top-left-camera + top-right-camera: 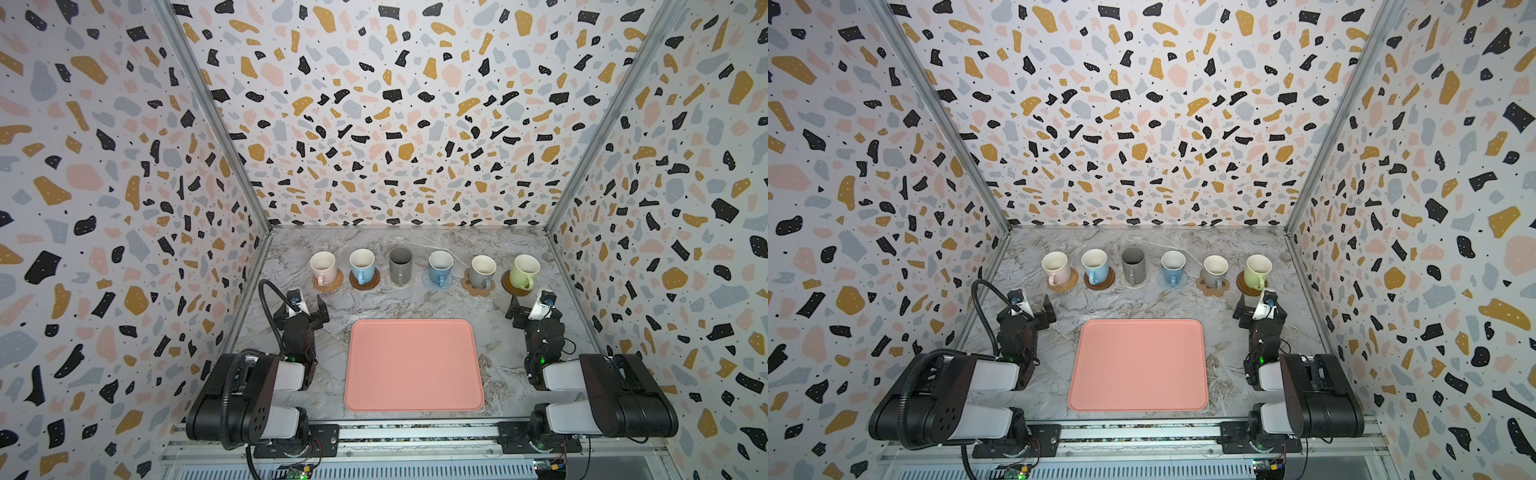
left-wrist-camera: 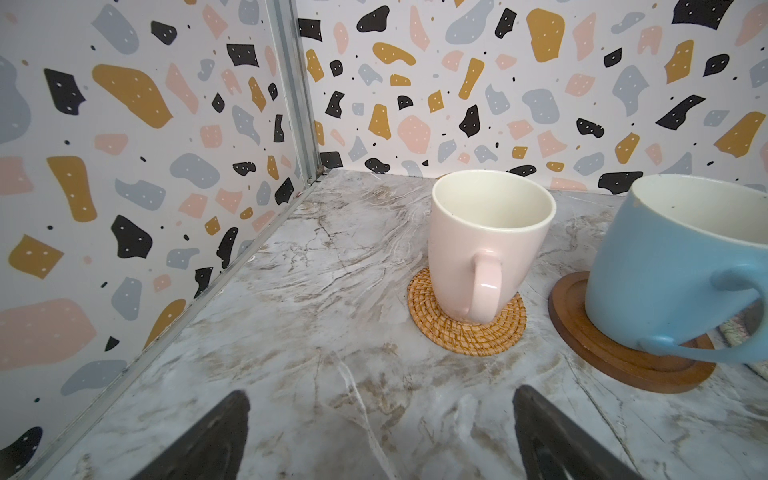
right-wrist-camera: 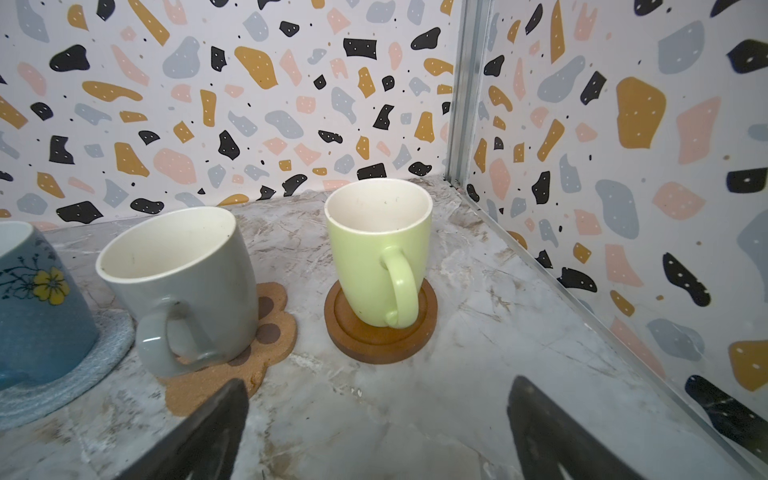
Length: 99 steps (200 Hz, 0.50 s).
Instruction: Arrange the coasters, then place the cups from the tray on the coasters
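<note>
Tabletop (image 1: 415,301) marble. Tray (image 1: 413,365) between left fingers (image 2: 208,440) and right fingers (image 3: 552,432), slightly nearer the front than tips. Cups (image 1: 401,264) in row beyond both: pink cup (image 2: 478,232) on woven coaster (image 2: 430,322) ahead of left fingers, green cup (image 3: 361,266) on brown coaster (image 3: 374,345) ahead of right fingers. Both pairs spread wide, gripping nothing.

Both top views: high at front, looking down and back over whole table (image 1: 415,301), nearly identical. Left wrist: low, close, facing pink cup (image 2: 465,249) by back-left corner. Right wrist: likewise, green cup (image 3: 365,266), back-right corner. Both cups shared with top views.
</note>
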Tool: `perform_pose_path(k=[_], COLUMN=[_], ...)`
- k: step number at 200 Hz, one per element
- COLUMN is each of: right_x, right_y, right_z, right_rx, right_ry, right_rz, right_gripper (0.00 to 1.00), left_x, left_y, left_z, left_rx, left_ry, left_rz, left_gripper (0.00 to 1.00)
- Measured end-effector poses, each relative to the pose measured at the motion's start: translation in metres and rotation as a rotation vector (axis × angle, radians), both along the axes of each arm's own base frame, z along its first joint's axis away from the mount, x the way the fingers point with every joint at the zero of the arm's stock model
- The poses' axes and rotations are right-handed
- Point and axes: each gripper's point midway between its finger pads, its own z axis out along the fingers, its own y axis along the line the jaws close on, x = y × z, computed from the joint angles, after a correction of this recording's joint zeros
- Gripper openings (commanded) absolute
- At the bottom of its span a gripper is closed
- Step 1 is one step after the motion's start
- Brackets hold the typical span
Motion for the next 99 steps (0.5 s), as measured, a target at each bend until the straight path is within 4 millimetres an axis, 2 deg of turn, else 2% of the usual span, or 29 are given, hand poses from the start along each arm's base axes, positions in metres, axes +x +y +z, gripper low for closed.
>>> perform_pose_path(k=[27,99], right_x=[0.000,0.000], right_y=[0.000,0.001], right_z=[0.008,0.013], right_rx=[0.001,0.002], right_ry=[-0.035,-0.058], right_rz=[0.001,0.007], right_gripper=[0.99,0.99], left_x=[0.000,0.000], left_y=[0.000,0.000], left_z=[0.000,0.000], left_rx=[0.000,0.000], left_ry=[0.000,0.000], left_rz=[0.000,0.000], left_gripper=[0.99,0.99])
